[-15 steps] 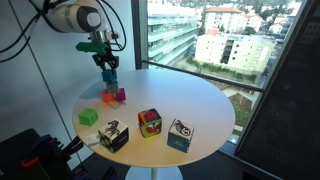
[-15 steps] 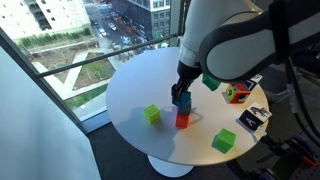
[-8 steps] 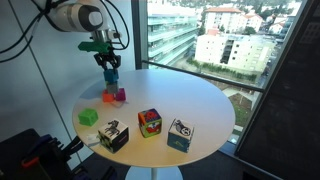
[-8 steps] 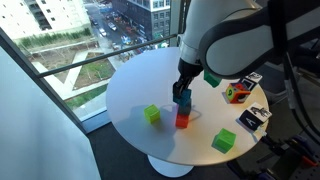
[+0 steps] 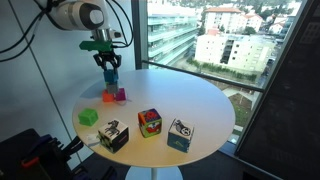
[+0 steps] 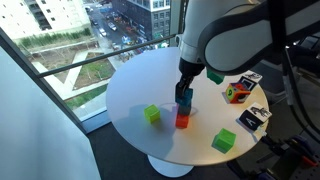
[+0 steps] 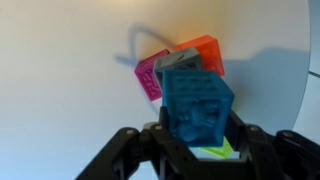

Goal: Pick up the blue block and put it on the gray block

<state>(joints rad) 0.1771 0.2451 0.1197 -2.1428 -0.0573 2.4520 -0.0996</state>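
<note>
My gripper is shut on the small light-blue block and holds it in the air. In the wrist view a cluster lies beneath it: a pink block, the small gray block and an orange block, close together. In both exterior views the gripper hangs just above this cluster near the table's edge, with the blue block over the orange block. The pink block shows beside it. The gray block can be made out in the exterior views.
The round white table also bears a bright green small cube, another green cube and three larger picture-printed cubes. A window runs beside the table.
The gripper with the blue block has stayed above the cluster. The other blocks have not moved.
</note>
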